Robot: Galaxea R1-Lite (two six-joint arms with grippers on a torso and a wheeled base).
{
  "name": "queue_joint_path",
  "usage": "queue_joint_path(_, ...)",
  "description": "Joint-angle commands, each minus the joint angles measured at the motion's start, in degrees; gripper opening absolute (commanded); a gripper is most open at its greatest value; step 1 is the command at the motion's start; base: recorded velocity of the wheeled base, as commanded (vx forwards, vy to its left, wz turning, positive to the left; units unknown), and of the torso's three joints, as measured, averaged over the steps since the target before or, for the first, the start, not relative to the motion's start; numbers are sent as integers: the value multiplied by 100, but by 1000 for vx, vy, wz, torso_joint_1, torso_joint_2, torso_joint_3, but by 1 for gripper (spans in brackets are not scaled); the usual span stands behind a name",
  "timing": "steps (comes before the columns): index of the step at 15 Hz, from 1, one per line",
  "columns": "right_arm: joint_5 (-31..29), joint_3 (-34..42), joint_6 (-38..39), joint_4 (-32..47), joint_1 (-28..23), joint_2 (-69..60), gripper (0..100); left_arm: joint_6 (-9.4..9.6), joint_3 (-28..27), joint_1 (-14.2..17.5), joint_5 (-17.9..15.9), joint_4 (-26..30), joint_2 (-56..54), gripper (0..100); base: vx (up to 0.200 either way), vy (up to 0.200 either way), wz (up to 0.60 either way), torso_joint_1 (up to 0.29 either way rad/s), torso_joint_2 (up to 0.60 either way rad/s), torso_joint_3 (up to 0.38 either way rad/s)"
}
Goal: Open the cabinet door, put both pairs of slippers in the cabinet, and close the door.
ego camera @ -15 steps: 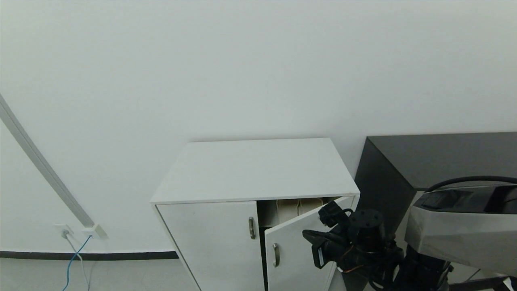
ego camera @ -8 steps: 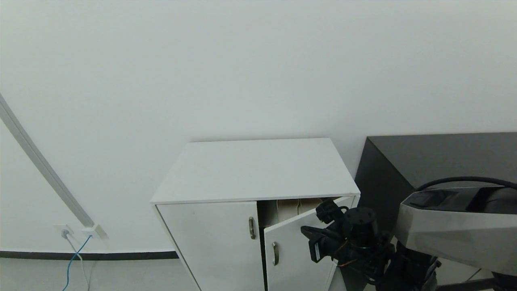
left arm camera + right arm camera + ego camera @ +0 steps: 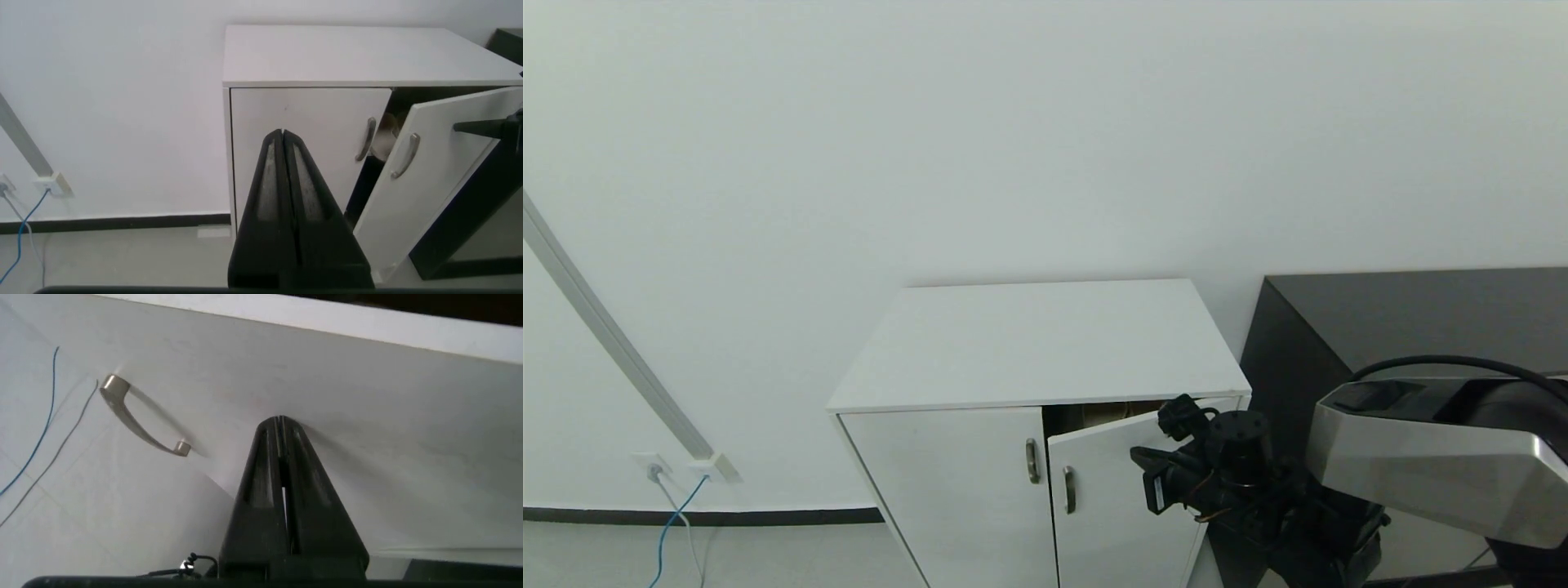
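One cabinet door (image 3: 1123, 506) swings nearer shut than 1 s ago; R gripper (image 3: 282, 423), fingers pressed together, pushes it; L gripper (image 3: 282, 135) likewise closed, empty; task prob. near done

In the head view the cabinet (image 3: 1029, 343) is cut off by the bottom edge of the frame. Its right door (image 3: 1094, 514) hides nearly all of the inside. A narrow dark gap (image 3: 1086, 412) along the door's top shows a pale sliver (image 3: 1123, 406) that is too small to tell. The right arm (image 3: 1225, 482) covers the door's right side. The dark table (image 3: 1421, 310) runs off the right edge.
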Motion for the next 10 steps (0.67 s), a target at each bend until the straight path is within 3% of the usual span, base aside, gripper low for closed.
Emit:
queue_joint_path(1, 3, -102, -1, -2, -53, 71, 0, -2, 1, 0, 2, 2, 4, 0, 0, 0, 0, 0, 0, 0)
queue_joint_path(10, -14, -357, -10, 7, -141, 151, 0, 7, 1, 0, 2, 2, 4, 0, 0, 0, 0, 0, 0, 0)
